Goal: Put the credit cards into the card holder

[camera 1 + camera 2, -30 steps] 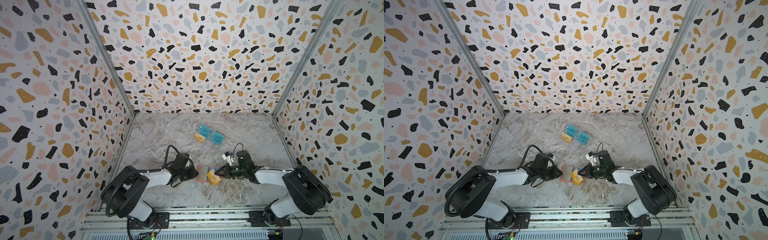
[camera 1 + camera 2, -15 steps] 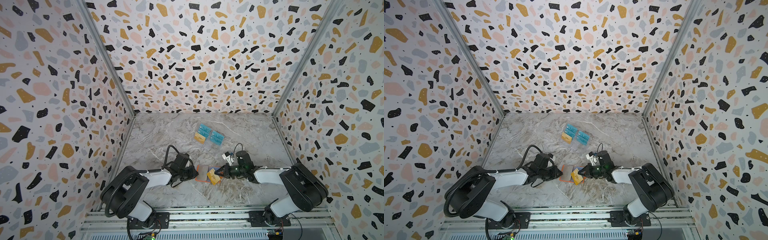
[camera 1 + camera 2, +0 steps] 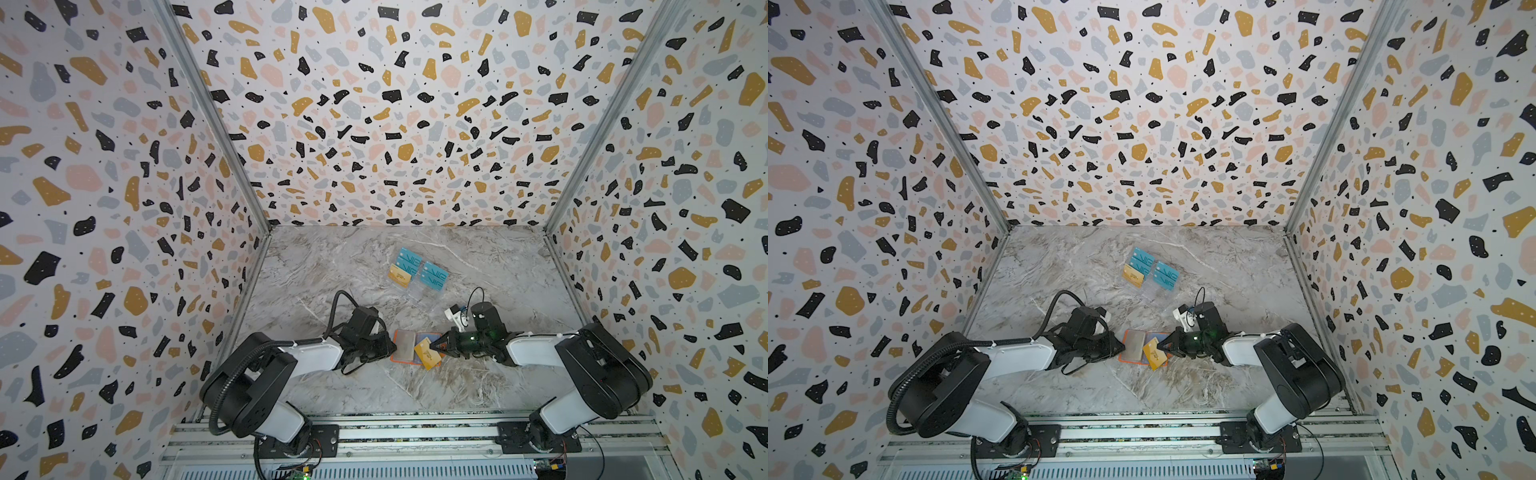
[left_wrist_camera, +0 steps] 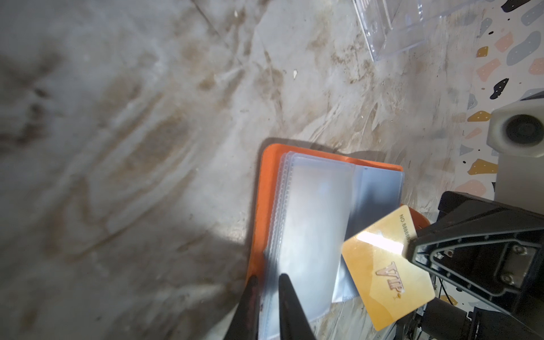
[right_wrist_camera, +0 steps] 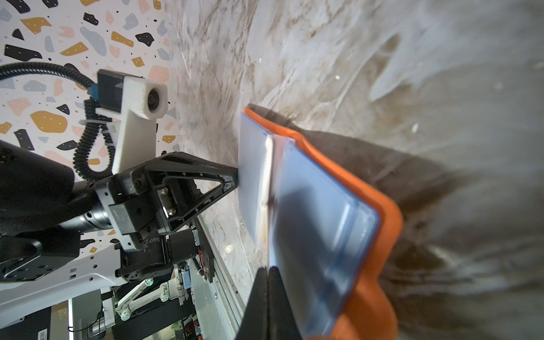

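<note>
Since the gold credit card (image 4: 385, 265) looks thin, stiff and slick, the right claw (image 3: 439, 345), closed on its edge, holds it over the open card holder (image 4: 260, 206). The left claw (image 4: 268, 281) is part open around the holder's left edge.

White-shelled arms (image 3: 311, 353) have black joints, corrugated cable (image 5: 44, 68), triangular-framed left gripper (image 4: 268, 276)

Card holder (image 3: 404, 348) lies open on counter (image 3: 332, 266), front centre. Left jaws stand part open around its left edge. Right jaws, on its right, hold a credit card (image 3: 427, 354) tilted over its right half. Rack (image 3: 415, 291) sits behind, well apart.
</note>
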